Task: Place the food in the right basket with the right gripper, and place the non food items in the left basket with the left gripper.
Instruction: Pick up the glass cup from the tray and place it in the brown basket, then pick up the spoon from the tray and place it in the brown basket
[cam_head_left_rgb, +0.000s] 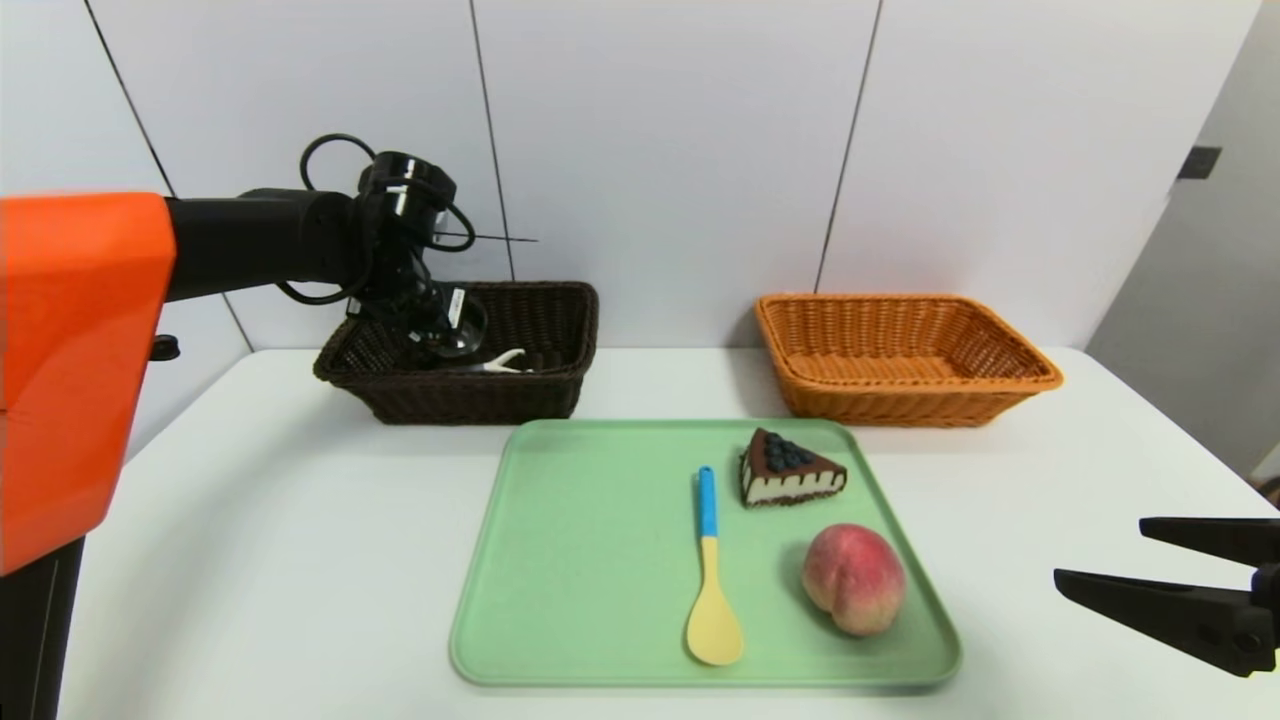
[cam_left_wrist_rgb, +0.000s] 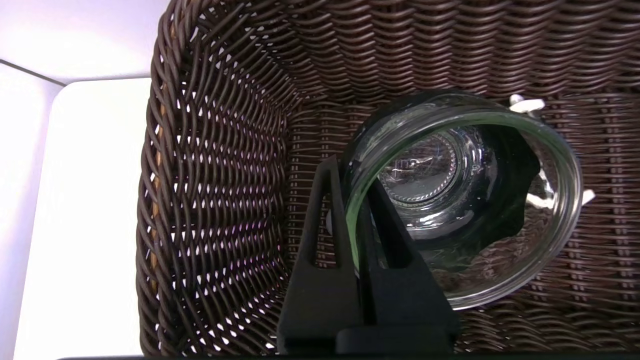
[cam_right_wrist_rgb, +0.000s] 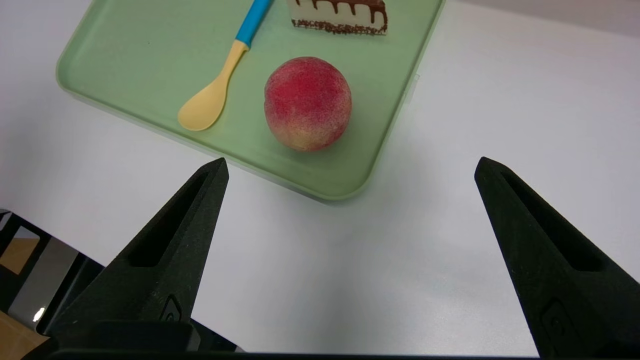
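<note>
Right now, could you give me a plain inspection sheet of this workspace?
Surface: white table, pale green plastic tray.
Job's things: yellow spoon with blue handle, chocolate cake wedge, pink-red peach on tray; white peeler in dark brown wicker basket; light orange wicker basket empty.
Clutter: nothing seen.
Grippers: left gripper shut on clear glass cup inside dark basket; right gripper open, parked beside tray.
Cables: black loops on left wrist.
Surroundings: white panelled wall.

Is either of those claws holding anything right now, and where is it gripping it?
The left gripper pinches the glass cup by its rim, one finger inside and one outside, over the dark basket. The right gripper is open, holding nothing.
</note>
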